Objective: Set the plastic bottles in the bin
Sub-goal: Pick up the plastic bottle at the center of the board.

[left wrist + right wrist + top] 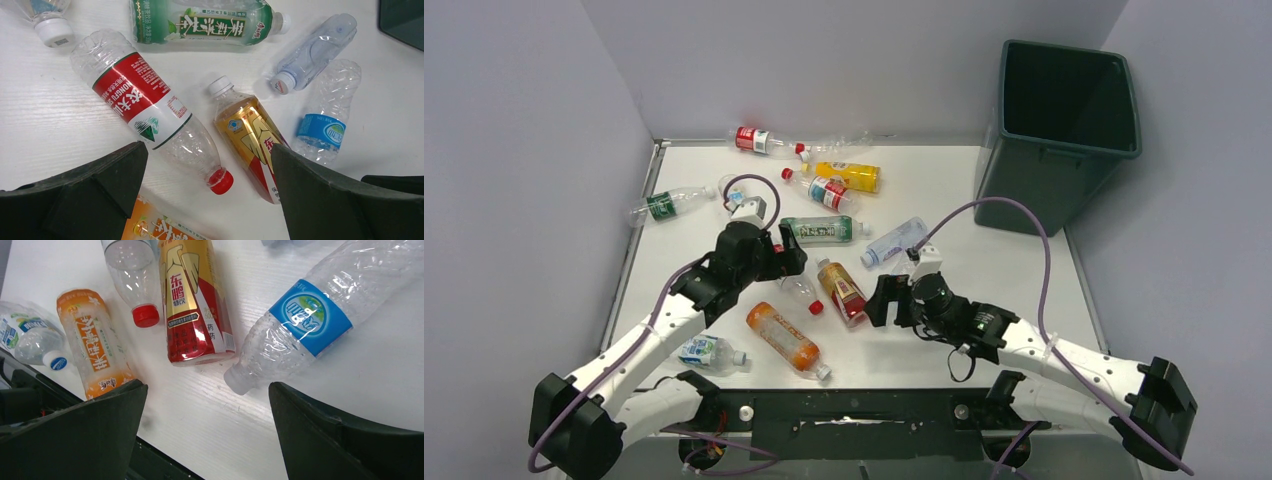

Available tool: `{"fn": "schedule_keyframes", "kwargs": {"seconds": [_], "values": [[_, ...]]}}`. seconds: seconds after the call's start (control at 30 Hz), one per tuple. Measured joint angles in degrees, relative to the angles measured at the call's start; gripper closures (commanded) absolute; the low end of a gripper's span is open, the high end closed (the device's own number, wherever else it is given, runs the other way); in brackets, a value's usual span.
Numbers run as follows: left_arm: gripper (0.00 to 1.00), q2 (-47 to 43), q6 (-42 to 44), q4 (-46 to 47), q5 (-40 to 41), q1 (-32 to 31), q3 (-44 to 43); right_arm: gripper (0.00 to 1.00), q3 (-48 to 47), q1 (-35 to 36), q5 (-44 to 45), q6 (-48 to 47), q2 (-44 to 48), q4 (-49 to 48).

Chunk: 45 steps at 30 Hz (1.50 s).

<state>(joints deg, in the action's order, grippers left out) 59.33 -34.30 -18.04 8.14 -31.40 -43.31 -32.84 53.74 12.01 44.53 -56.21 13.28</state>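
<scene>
On the clear bottle with the red label (135,97) I read "NONGFU S…" in white beside the characters 农夫山 — the rest curls out of my sight. The green-labelled tea bottle (210,22) carries large white characters, 茉莉清茶. The gold-and-red bottle (192,300) says 东鹏 in red, and the smaller print beneath is too fine for me. The blue label on the crumpled clear bottle (310,315) and the side of the orange bottle (95,342) bear characters too — I cannot make them out.
</scene>
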Motion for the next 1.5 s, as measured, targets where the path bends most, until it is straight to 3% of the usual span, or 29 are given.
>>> {"fn": "schedule_keyframes", "kwargs": {"seconds": [0.67, 1.07, 1.5], "values": [[0.02, 2.2, 0.7, -0.6, -1.6, 0.0, 0.0, 0.02, 3.8, 0.0, 2.4, -1.9, 4.1, -3.4], [0.02, 4.2, 0.5, -1.9, -1.5, 0.0, -1.7, 0.02, -1.9, 0.0, 1.7, -1.6, -5.5, -2.7], [0.02, -0.6, 0.7, -1.3, -3.8, -0.1, 1.0, 0.02, -1.9, 0.0, 1.5, 0.2, -8.8, -2.5]]}}
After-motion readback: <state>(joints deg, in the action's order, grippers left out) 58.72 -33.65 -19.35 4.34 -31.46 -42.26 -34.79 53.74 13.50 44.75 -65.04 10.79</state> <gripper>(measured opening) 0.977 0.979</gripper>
